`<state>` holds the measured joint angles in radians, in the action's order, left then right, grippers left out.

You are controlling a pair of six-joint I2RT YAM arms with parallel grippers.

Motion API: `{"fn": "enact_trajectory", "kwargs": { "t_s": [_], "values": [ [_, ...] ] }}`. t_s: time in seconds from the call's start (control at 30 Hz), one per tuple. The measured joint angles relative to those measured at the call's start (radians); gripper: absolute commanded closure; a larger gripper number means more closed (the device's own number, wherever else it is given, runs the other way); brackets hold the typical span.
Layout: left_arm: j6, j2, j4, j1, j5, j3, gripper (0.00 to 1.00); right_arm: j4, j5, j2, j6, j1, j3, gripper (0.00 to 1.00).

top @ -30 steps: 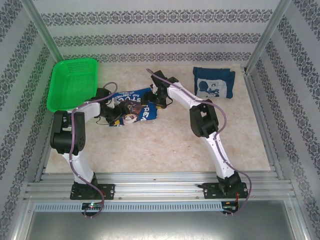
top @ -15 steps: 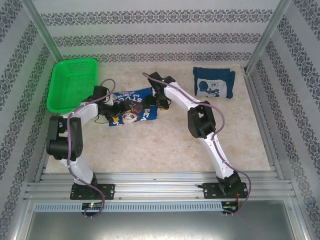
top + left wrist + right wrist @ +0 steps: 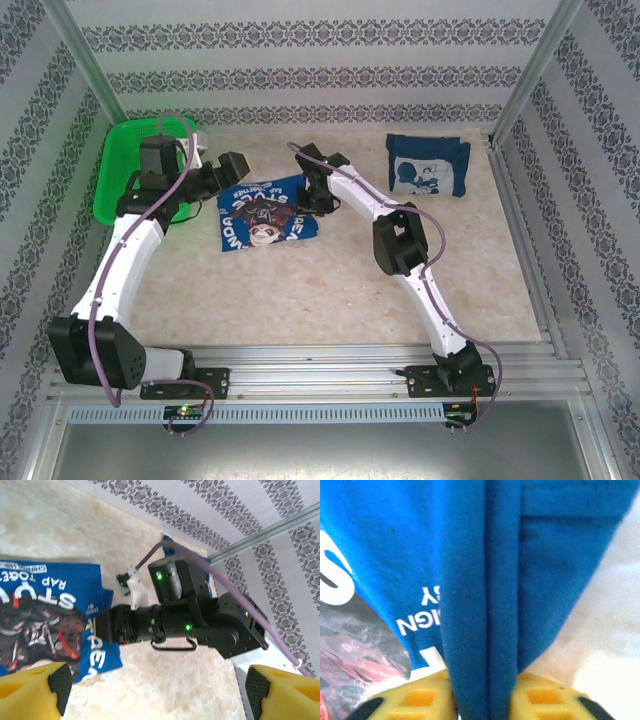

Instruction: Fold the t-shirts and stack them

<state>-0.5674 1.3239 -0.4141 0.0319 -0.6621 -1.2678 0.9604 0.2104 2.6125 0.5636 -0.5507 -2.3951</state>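
Note:
A royal-blue t-shirt lies print-up, partly folded, at the middle left of the table, and it also fills the right wrist view. My right gripper is shut on a bunched fold at its right edge, with blue fabric pinched between the yellow fingers. My left gripper hangs open above the table, just off the shirt's far-left corner, holding nothing. Its view looks down on the t-shirt and the right arm's wrist. A second, folded t-shirt rests at the far right.
A green mesh basket sits at the far left, partly under my raised left arm. Patterned walls and metal posts enclose the table. The near half of the table is bare.
My left arm has let go of the shirt's left side, risen and swung back towards the basket. The shirt now lies flatter. The right gripper has closed on the shirt and has barely moved.

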Motion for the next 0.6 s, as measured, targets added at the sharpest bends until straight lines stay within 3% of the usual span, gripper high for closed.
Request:
{"fn": "enact_trajectory", "kwargs": {
  "t_s": [0.17,0.4,0.6],
  "values": [
    [0.027,-0.022,-0.071,0.000,0.020,0.025,0.09,-0.026,-0.016,0.000,0.006,-0.002,-0.008,1.00],
    [0.061,-0.045,-0.117,0.000,0.047,0.063,0.09,-0.019,-0.142,-0.053,-0.069,0.005,0.034,1.00],
    [0.072,-0.048,-0.122,0.000,0.068,0.095,0.09,-0.007,-0.268,-0.234,-0.185,0.075,0.128,1.00]
  ]
}}
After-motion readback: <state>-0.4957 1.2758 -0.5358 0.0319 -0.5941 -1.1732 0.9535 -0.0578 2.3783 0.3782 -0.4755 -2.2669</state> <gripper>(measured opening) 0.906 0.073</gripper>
